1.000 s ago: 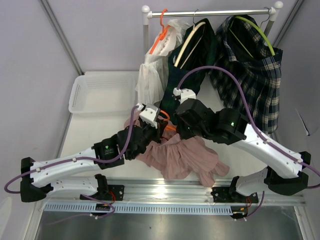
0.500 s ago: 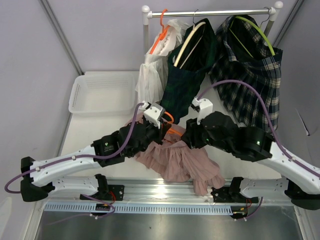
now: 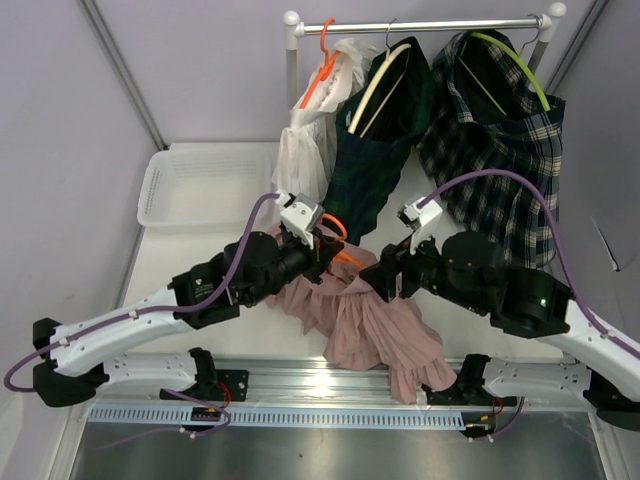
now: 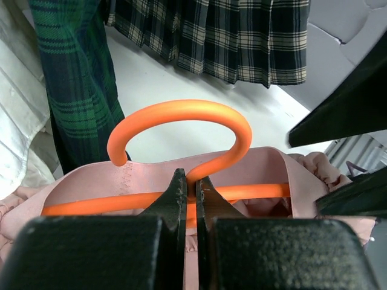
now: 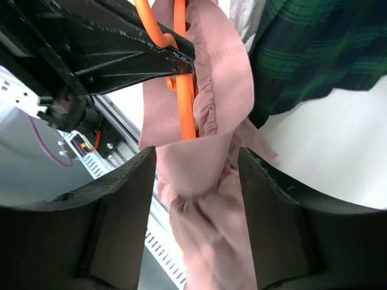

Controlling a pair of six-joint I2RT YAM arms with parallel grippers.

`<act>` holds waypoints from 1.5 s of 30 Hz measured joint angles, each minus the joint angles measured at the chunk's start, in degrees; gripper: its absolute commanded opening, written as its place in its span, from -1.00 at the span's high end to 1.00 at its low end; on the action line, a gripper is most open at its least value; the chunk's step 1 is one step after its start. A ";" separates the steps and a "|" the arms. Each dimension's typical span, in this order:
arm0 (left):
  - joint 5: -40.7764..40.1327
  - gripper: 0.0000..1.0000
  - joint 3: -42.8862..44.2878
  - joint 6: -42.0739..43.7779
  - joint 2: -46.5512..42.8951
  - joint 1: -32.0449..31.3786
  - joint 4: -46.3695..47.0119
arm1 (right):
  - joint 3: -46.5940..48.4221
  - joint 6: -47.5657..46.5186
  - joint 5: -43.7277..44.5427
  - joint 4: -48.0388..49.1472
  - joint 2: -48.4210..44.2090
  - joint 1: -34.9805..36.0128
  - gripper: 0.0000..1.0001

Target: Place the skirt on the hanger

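The pink skirt (image 3: 365, 320) hangs with its waistband over the bar of an orange hanger (image 3: 345, 258), and its hem trails to the table's front edge. My left gripper (image 4: 187, 181) is shut on the hanger's neck, just under the orange hook (image 4: 181, 112). The waistband (image 4: 266, 169) loops round the hanger bar on both sides. My right gripper (image 5: 196, 163) is open, with its fingers (image 5: 124, 199) on either side of the skirt's end (image 5: 211, 121) but not pressing it. In the top view it (image 3: 385, 280) sits just right of the hanger.
A clothes rail (image 3: 420, 25) at the back carries a white garment (image 3: 300, 150) on an orange hanger, a green plaid skirt (image 3: 375, 160) and a dark plaid skirt (image 3: 500, 150). A white basket (image 3: 205, 185) sits at the back left. A metal rail (image 3: 330, 380) runs along the front edge.
My right gripper has opened and moved slightly to the right, with the skirt still between its fingers. The skirt now hangs longer from the hanger. The left gripper has shifted slightly, keeping its hold.
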 measured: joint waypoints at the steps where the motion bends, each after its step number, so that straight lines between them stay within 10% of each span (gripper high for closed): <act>1: 0.24 1.00 0.46 0.00 0.02 0.09 -0.42 | -0.42 -0.50 -0.22 0.55 0.35 0.22 -0.30; 6: 1.73 1.00 2.58 -0.04 0.61 0.33 -1.16 | -1.33 -2.25 -0.61 1.01 3.30 1.49 -0.25; 16: 4.33 1.00 4.09 -1.07 3.15 0.37 -2.19 | -1.68 -2.64 3.39 -0.07 3.80 3.78 1.00; 19: 4.96 1.00 4.68 -1.44 3.58 0.35 -2.19 | -1.68 -2.21 4.31 -0.44 3.26 4.42 1.00; 28: 6.12 -0.18 7.56 -2.43 6.05 0.35 -2.75 | 1.33 1.99 6.56 -8.13 2.99 5.81 1.00; 45: -1.42 -0.27 14.43 -4.26 4.09 0.83 -4.02 | 21.38 15.85 15.69 -35.04 9.77 -5.38 1.00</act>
